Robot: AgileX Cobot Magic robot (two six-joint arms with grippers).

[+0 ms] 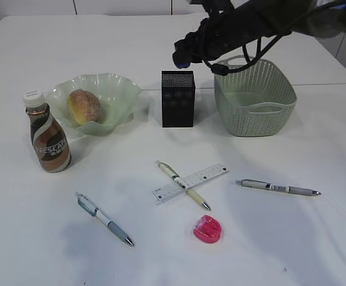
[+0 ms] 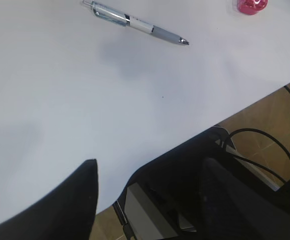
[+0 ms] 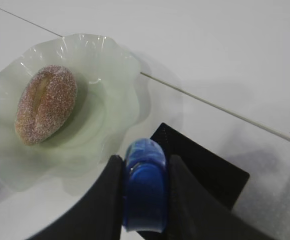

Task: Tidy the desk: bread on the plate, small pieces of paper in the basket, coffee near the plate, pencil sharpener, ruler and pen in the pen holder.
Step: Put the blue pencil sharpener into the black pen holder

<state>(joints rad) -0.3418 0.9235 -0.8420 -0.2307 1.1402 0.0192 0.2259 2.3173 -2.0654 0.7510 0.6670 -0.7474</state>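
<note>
The white desk [image 1: 316,238] carried the items under inspection. The right gripper [image 3: 144,197] was clamped on a blue object [image 3: 145,190], hanging above the pen holder [image 1: 178,98]. At nine o'clock from the holder sat the plate [image 1: 116,89] with the bread [image 1: 84,106]. The left gripper [image 2: 150,200] stood open, empty, over the desk's near edge.

translucent glass plate [image 1: 116,98], black mesh pen holder [image 1: 178,99]
</note>
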